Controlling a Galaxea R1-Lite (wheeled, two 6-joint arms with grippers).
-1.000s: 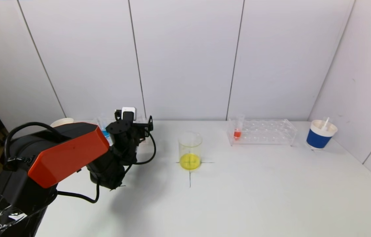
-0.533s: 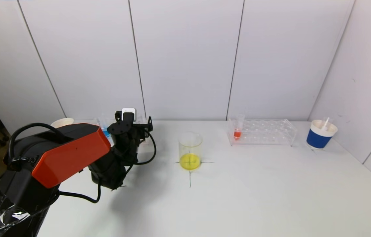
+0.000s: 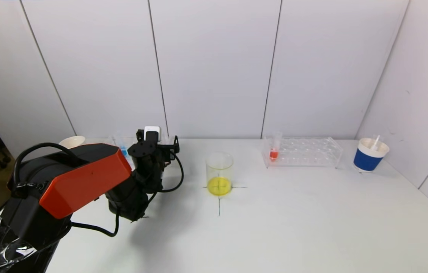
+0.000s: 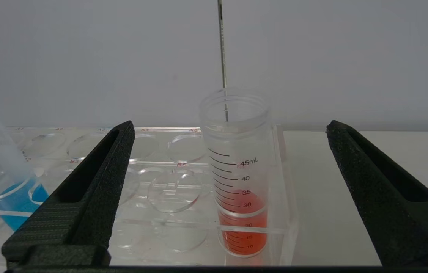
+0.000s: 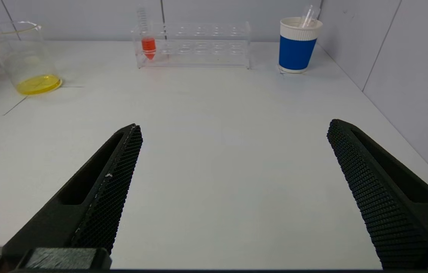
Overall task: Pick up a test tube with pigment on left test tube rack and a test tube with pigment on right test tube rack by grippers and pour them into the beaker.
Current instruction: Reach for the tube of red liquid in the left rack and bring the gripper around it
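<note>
My left gripper [image 3: 157, 142] stands open at the left test tube rack [image 4: 161, 151], a clear acrylic block. Between its fingers [image 4: 85, 201], touching neither, a graduated test tube with red pigment [image 4: 241, 212] stands upright in the rack's end hole. A leaning tube with blue pigment [image 4: 7, 189] sits further along that rack and also shows as the blue tube [image 3: 123, 152] in the head view. The beaker [image 3: 219, 172] holds yellow liquid on a cross mark. The right test tube rack [image 3: 305, 151] holds one red tube [image 3: 274, 151]. My right gripper [image 5: 233, 129] hangs open over bare table, outside the head view.
A blue paper cup [image 3: 369, 156] with a pipette stands at the far right by the side wall. A white cup [image 3: 71, 141] sits behind my left arm. The back wall runs close behind both racks.
My left arm has shifted slightly right and down. Both grippers stay open; nothing else moved.
</note>
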